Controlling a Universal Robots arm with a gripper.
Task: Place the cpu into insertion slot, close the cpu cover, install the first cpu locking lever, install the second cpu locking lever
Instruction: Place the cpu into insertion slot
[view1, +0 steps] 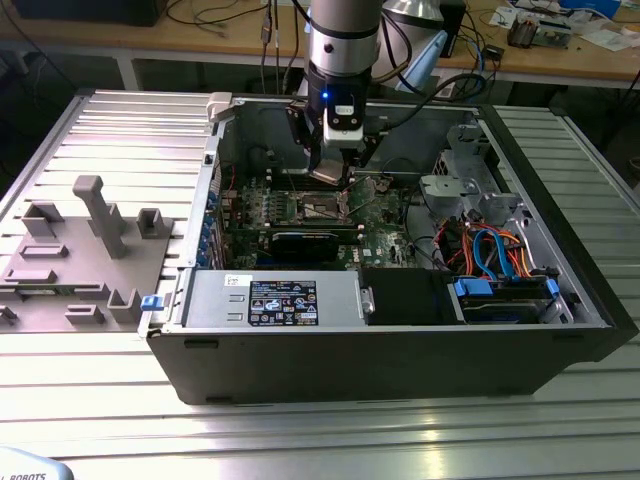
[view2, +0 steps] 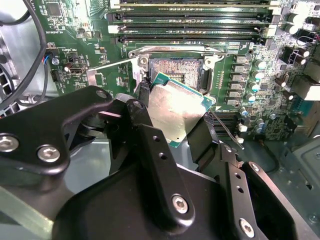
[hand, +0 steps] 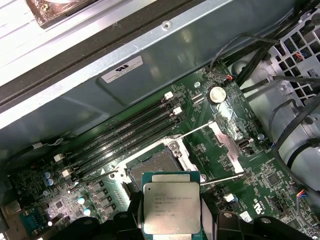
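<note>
Where the fingers (view2: 150, 145) close, the cpu (view2: 175, 111) sits clamped between them.

The cpu (view2: 176, 114) in the end effector (view2: 172, 119), above the insertion slot (view2: 172, 69)

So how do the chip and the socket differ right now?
The chip is silver-topped and clamped in the gripper; the socket is dark-centred and fixed on the board. The chip hangs off the board; the socket sits empty. Both are square and look similar in size.
</note>
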